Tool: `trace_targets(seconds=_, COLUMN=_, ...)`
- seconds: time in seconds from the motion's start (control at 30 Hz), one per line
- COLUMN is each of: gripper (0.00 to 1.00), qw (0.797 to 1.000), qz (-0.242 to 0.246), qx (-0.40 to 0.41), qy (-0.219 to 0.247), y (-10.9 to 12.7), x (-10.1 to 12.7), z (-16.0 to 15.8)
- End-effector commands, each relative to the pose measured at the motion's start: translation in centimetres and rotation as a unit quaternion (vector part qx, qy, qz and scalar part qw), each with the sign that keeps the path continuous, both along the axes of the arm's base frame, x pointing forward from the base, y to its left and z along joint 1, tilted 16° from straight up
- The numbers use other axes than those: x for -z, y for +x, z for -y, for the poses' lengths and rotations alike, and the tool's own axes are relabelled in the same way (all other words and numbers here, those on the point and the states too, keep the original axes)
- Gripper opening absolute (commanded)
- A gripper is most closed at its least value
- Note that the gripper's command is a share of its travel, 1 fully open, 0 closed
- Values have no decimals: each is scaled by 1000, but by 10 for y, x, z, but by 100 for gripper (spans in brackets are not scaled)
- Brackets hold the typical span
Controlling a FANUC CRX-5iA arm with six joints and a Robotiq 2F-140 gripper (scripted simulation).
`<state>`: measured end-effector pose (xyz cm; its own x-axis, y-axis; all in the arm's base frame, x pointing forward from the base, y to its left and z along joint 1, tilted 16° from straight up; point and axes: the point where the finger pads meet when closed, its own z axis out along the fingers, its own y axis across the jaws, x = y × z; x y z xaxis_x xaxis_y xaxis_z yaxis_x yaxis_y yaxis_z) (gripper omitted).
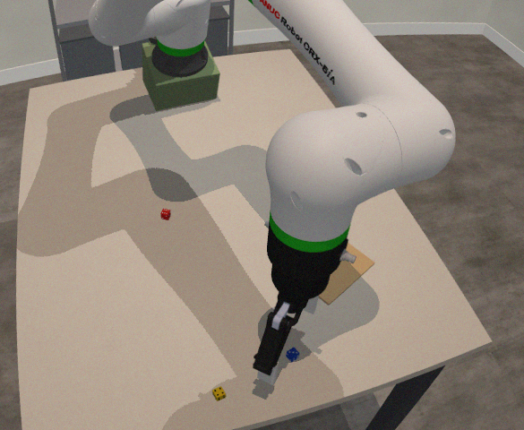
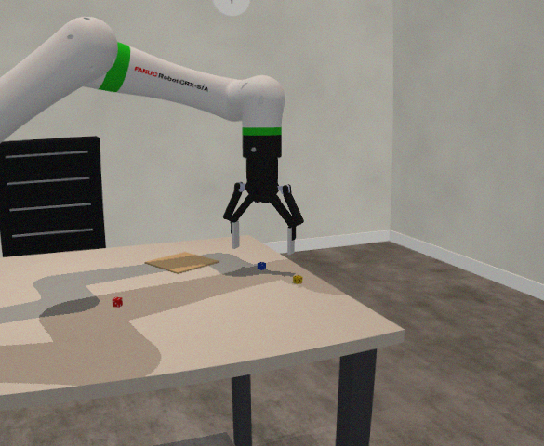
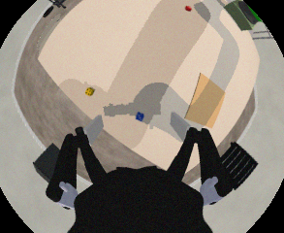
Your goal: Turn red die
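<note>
The small red die (image 1: 165, 213) sits flat on the table's middle-left, far from the gripper; it also shows in the exterior view (image 2: 117, 301) and the wrist view (image 3: 188, 8). The tan mat (image 1: 345, 273) lies near the right edge, partly hidden by the arm, and shows in the other views too (image 2: 181, 262) (image 3: 206, 100). My gripper (image 2: 261, 242) is open and empty, hanging well above the table over the blue die (image 1: 292, 354) (image 2: 261, 265) (image 3: 141, 116). A yellow die (image 1: 219, 393) (image 2: 297, 279) (image 3: 89, 91) sits near the front edge.
The arm's green base block (image 1: 181, 78) stands at the table's back. A dark cabinet (image 2: 48, 194) stands behind the table. The blue and yellow dice lie close to the table's front edge.
</note>
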<state>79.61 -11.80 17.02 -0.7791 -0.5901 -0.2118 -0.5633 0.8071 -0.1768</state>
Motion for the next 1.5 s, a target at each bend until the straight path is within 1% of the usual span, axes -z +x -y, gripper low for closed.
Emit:
trace_targets(seconds=0.0, gripper=100, qw=1000, qz=0, qx=0, qy=0, y=0, x=-1, z=0)
trace_targets(seconds=0.1, gripper=100, qw=1000, qz=0, qx=0, qy=0, y=0, x=-2, z=0)
trace_targets(seconds=0.2, gripper=100, qw=1000, qz=0, qx=0, qy=0, y=-3, x=-11, z=0)
trace_targets(seconds=0.3, gripper=100, qw=1000, qz=0, qx=0, qy=0, y=-8, x=-29, z=-1)
trace_targets(seconds=0.5, gripper=100, qw=1000, qz=0, qx=0, qy=0, y=-21, x=-73, z=-1)
trace_targets(seconds=0.57, gripper=100, qw=1000, qz=0, qx=0, qy=0, y=-24, x=-83, z=-2)
trace_targets(seconds=0.63, gripper=100, qw=1000, qz=0, qx=0, qy=0, y=-24, x=-83, z=-2)
trace_targets(seconds=0.7, gripper=100, qw=1000, qz=0, qx=0, qy=0, y=-26, x=-91, z=-2)
trace_targets(seconds=0.8, gripper=100, qw=1000, qz=0, qx=0, qy=0, y=-27, x=-95, z=-2)
trace_targets(seconds=1.23, gripper=100, qw=1000, qz=0, qx=-1, qy=0, y=-30, x=-96, z=-1)
trace_targets(seconds=1.33, gripper=100, qw=1000, qz=0, qx=-8, qy=-2, y=-45, x=-97, z=6)
trace_targets(seconds=1.43, gripper=100, qw=1000, qz=-1, qx=-23, qy=-6, y=-79, x=-97, z=20)
trace_targets(seconds=1.47, gripper=100, qw=1000, qz=-1, qx=-23, qy=-6, y=-79, x=-97, z=20)
